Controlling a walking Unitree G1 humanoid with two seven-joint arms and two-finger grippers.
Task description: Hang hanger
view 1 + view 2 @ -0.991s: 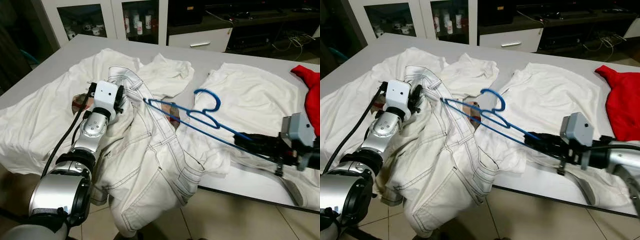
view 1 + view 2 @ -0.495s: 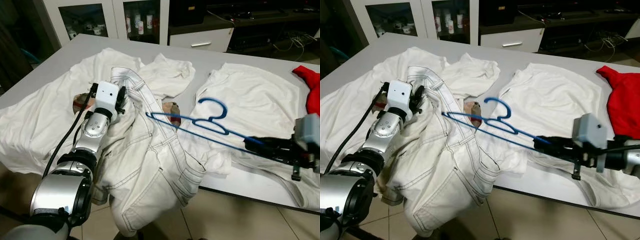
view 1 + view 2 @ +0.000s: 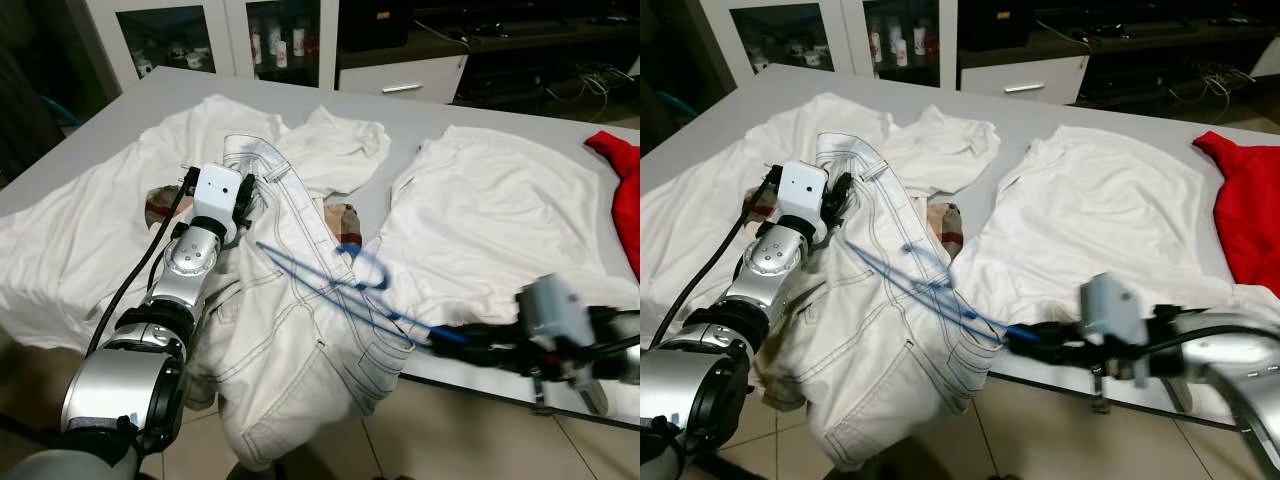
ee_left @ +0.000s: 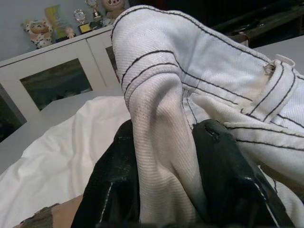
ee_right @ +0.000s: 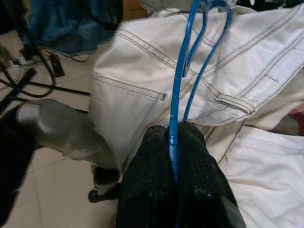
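White jeans (image 3: 300, 340) lie over the table's near edge and hang toward the floor. My left gripper (image 3: 250, 200) is shut on a fold of their waistband (image 4: 161, 109), with one black finger (image 4: 116, 175) on each side of the cloth. My right gripper (image 3: 445, 338) is shut on the end of a blue wire hanger (image 5: 183, 66). The hanger (image 3: 320, 282) is motion-blurred and lies low across the jeans, its hook at the right edge of them, by the waistband. In the right wrist view it points out over the jeans' back pocket.
The grey table (image 3: 400, 110) holds white shirts at the left (image 3: 90, 230) and right (image 3: 500, 210). A red garment (image 3: 622, 185) lies at the far right edge. White glass-door cabinets (image 3: 220, 40) stand behind. Tiled floor (image 3: 450, 440) is below the near edge.
My right gripper has swung the hanger down and leftward, from above the right shirt to low over the jeans. The left gripper has kept its hold on the waistband.
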